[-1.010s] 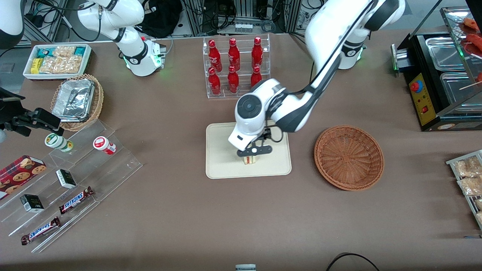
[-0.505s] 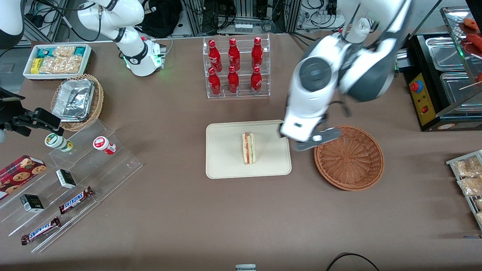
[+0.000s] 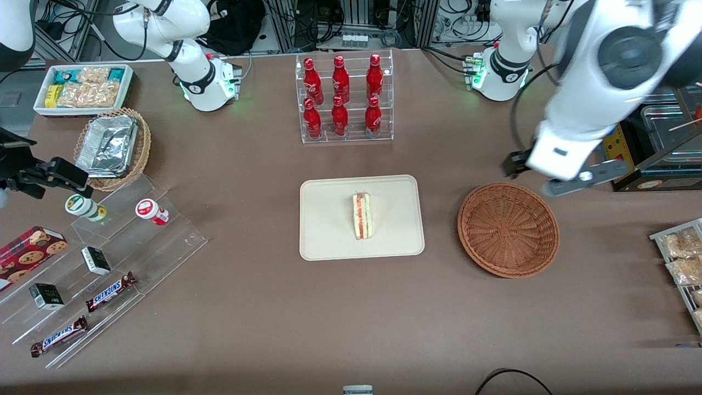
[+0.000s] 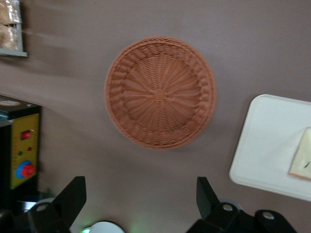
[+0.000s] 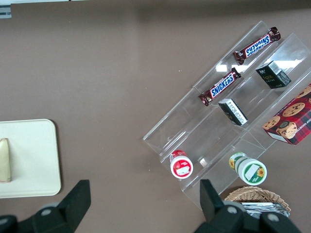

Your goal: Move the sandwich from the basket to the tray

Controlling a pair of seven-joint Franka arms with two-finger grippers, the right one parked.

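The sandwich, a pale wedge with red and green layers, stands on its edge in the middle of the cream tray. A corner of it shows in the left wrist view on the tray. The reddish-brown wicker basket is empty and lies beside the tray toward the working arm's end; it also shows in the left wrist view. My left gripper is open and empty, raised high above the table just past the basket's rim, farther from the front camera. Its fingers stand wide apart.
A clear rack of red bottles stands farther from the camera than the tray. A black food warmer sits close to the gripper at the working arm's end. Snack packets lie nearer the camera there. Acrylic steps with candy bars are toward the parked arm's end.
My gripper let go of the sandwich on the tray, then rose and swung away over the basket toward the working arm's end. The sandwich stays standing on the tray.
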